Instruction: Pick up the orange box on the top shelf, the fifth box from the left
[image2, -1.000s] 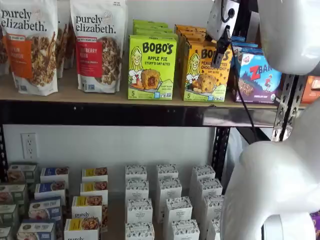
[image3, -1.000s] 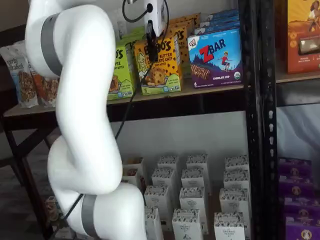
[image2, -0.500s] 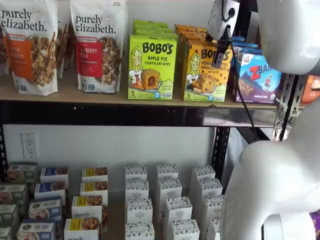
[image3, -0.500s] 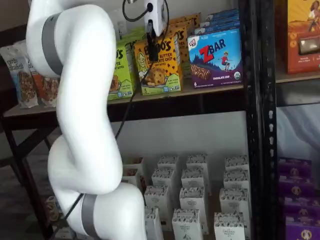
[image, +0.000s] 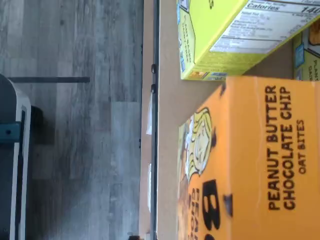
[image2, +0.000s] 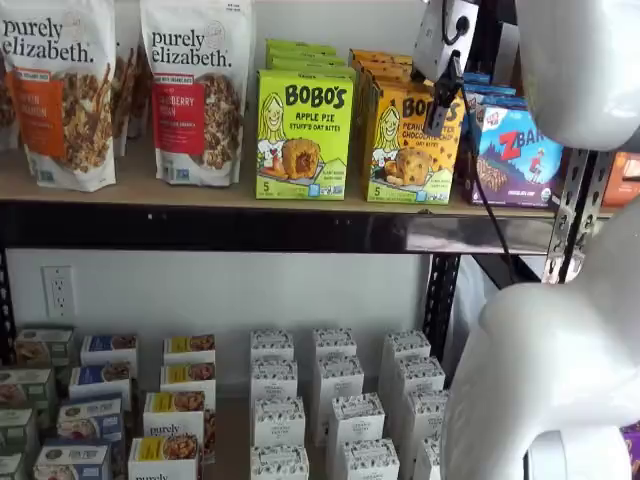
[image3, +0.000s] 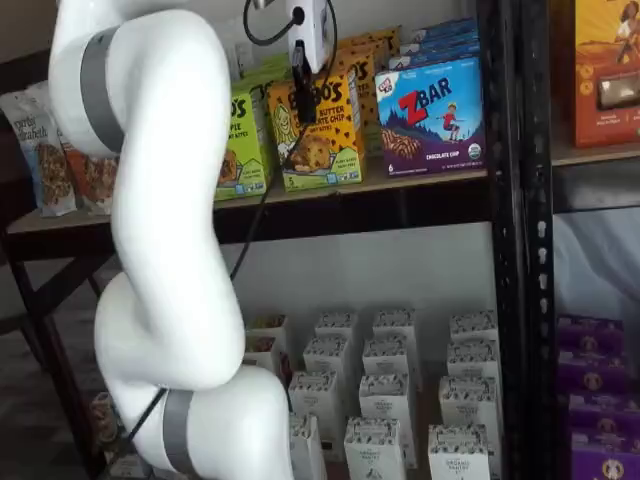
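The wrist view is showing what neither shelf view does — the orange box's (image: 250, 165) orange top, printed "Peanut Butter Chocolate Chip Oat Bites", with the green box (image: 225, 35) just beside it and the grey floor (image: 75, 125) beyond the top shelf's (image: 167, 100) edge. In both shelf views the orange box (image2: 410, 140) is standing upright at the front of the top shelf (image2: 250, 225), between the green box (image2: 303, 135) and the blue box (image2: 520, 150). The gripper (image2: 438, 105) is hanging in front of the orange box's face; its black fingers (image3: 303, 95) are showing as one dark shape with no gap, nothing in them — yet they are parted.
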